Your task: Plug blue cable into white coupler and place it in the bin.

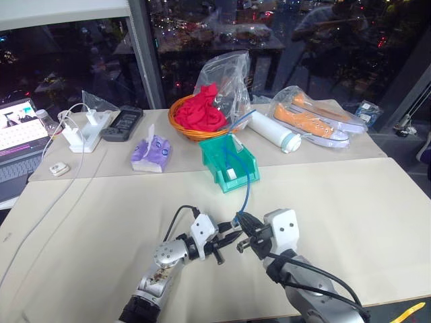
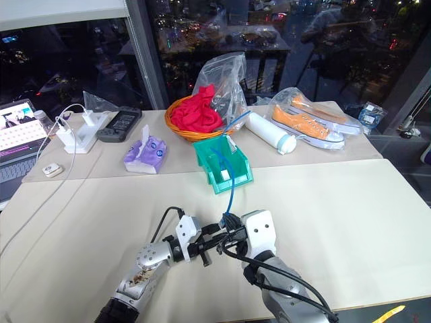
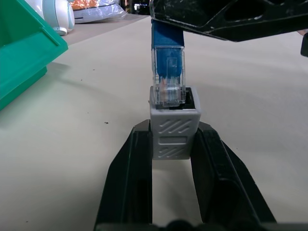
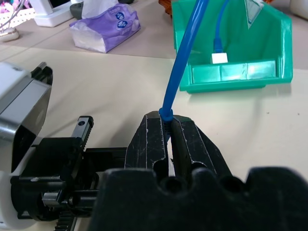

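My left gripper (image 3: 174, 131) is shut on the white coupler (image 3: 174, 137), a small pale box held between its two black fingers, socket facing away. My right gripper (image 4: 167, 120) is shut on the blue cable (image 4: 185, 57) just behind its clear plug (image 3: 168, 72). The plug's tip sits in the coupler's socket, and most of the plug body shows outside it. Both grippers meet low over the near table (image 1: 232, 239). From there the cable rises into the teal bin (image 1: 214, 149), where a small white piece (image 4: 219, 58) lies at its other end.
Behind the bin stand an orange basket of red cloth (image 1: 196, 116), a purple tissue pack (image 1: 149, 152), a white cylinder (image 1: 273, 132) and bagged orange shoes (image 1: 316, 118). White chargers (image 1: 84, 132) and a laptop (image 1: 17, 138) sit at far left.
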`<state>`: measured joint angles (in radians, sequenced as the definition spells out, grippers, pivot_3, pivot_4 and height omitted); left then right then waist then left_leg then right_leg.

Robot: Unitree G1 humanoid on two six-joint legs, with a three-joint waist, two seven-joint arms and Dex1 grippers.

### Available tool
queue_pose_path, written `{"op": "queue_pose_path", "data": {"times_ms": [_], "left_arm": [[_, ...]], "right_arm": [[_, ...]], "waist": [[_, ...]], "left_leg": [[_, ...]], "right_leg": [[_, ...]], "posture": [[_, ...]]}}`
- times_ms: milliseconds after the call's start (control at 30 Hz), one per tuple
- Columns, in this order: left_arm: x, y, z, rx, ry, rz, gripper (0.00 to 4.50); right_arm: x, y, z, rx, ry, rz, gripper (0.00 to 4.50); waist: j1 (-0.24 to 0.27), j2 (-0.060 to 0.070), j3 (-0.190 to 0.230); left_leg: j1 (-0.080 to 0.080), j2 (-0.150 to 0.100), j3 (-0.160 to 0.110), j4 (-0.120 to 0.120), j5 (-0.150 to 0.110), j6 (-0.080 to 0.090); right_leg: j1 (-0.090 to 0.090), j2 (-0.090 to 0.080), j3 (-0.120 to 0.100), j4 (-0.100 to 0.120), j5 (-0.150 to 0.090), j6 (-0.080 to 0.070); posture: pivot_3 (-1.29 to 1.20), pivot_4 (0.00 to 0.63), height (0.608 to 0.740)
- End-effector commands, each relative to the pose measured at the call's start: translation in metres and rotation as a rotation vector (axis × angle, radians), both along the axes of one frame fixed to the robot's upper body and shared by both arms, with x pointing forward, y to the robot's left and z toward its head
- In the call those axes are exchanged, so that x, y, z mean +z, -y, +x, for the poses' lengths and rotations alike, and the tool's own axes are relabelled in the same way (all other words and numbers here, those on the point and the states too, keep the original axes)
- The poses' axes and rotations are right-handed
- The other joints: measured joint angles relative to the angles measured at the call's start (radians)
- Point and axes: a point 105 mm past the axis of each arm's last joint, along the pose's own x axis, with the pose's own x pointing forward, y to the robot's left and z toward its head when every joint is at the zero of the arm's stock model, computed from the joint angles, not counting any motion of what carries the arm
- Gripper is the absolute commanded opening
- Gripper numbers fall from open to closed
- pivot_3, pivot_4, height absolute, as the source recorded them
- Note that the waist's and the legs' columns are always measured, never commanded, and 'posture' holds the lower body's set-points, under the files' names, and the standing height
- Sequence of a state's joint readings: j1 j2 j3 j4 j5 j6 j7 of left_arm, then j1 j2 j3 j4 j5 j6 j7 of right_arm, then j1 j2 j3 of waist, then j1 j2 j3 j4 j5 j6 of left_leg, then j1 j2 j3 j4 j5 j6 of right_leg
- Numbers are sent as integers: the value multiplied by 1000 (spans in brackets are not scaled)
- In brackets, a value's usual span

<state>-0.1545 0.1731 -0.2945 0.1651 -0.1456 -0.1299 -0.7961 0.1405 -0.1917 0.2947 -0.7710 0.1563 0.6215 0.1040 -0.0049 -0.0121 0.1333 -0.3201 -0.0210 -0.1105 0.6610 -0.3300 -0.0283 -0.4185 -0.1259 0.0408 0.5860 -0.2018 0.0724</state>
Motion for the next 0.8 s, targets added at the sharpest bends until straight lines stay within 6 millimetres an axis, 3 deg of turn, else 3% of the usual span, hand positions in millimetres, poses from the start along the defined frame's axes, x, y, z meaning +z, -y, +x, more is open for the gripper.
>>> {"op": "queue_pose_path", "data": {"times_ms": [33,800], "left_arm": [[-26,4,-12,-27,-101,52,636],[-25,1,-8,-23,-102,67,636]], "right_arm": [[-4,7,0,-35,8,-39,0],[-27,-2,-7,-25,40,-223,0]], "waist": [[0,0,0],[-1,0,-4]], "left_leg": [[0,0,0,0,0,0],[2,0,0,0,0,0]], "right_leg": [[0,0,0,0,0,0],[2,0,0,1,0,-1]], "posture": [[0,150,732],[0,150,732]]}}
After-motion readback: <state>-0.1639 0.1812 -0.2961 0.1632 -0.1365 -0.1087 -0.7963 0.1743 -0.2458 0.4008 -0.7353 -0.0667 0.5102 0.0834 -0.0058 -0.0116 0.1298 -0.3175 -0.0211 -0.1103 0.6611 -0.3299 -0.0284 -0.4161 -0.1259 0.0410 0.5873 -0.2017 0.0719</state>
